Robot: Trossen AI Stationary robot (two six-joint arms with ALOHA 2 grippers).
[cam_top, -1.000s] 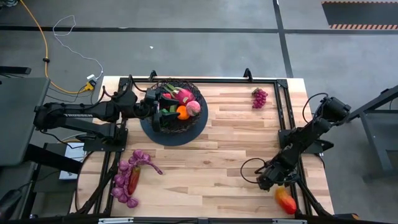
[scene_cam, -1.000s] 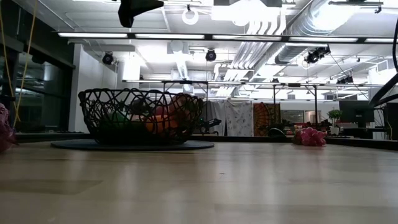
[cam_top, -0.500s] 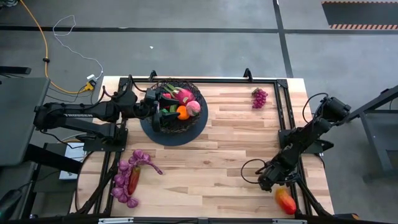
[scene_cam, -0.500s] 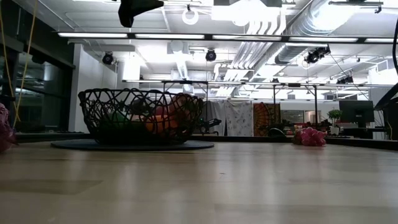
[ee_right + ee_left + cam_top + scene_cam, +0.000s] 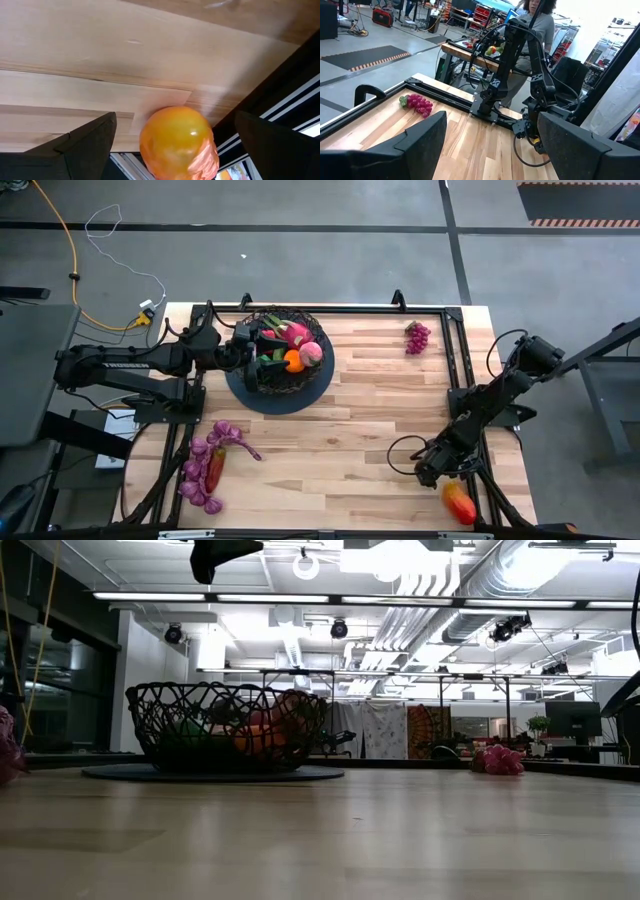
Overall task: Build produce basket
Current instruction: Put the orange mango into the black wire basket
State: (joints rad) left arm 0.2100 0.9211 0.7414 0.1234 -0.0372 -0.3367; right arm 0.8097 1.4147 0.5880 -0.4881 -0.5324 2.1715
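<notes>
Grippers, left (image 5: 262,345) over one basket (image 5: 318,355), right (image 5: 432,472) by one mango (image 5: 459,502), gape empty.

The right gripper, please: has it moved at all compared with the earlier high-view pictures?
No. The right gripper sits at the same spot beside the mango near the table's right front corner, fingers open.

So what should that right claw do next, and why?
Probably ease forward and close on the mango. The right gripper is open with the mango just ahead between its fingers, still outside the basket.
</notes>
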